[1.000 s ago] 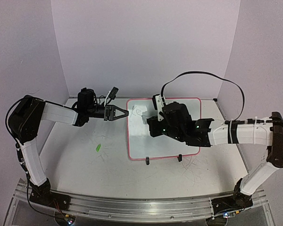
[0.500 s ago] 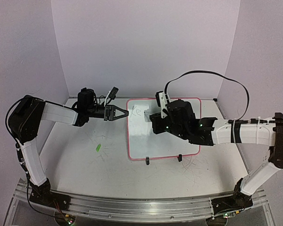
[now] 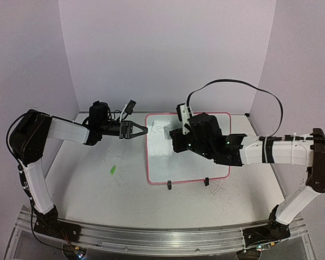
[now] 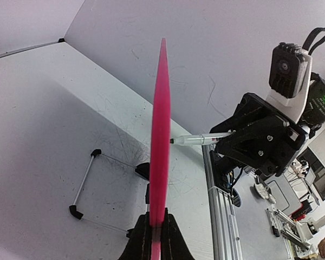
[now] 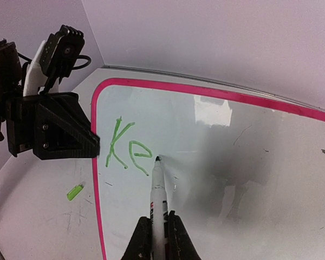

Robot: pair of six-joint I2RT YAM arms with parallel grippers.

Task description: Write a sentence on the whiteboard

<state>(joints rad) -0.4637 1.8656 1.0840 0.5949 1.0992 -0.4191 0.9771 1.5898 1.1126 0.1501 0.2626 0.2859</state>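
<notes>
1. The white board (image 3: pixel 176 165) with a pink rim sits on the table (image 3: pixel 97 192).
2. It has two green letters (image 5: pixel 127 149), "Ke".
3. The left claw (image 3: pixel 144 130) pinches its rim; the right claw (image 5: pixel 158 235) pinches one pen (image 5: pixel 158 187).

The board (image 5: pixel 249 179) was glossy white; its frame (image 5: pixel 206 91) pink; the letters (image 5: pixel 128 149) "Ke" bright green; the marker (image 5: pixel 158 197) white, black-tipped, with a red-and-black label; a small bit (image 5: pixel 74 192) lime green; the table (image 3: pixel 97 195) white, grey-scuffed.
</notes>
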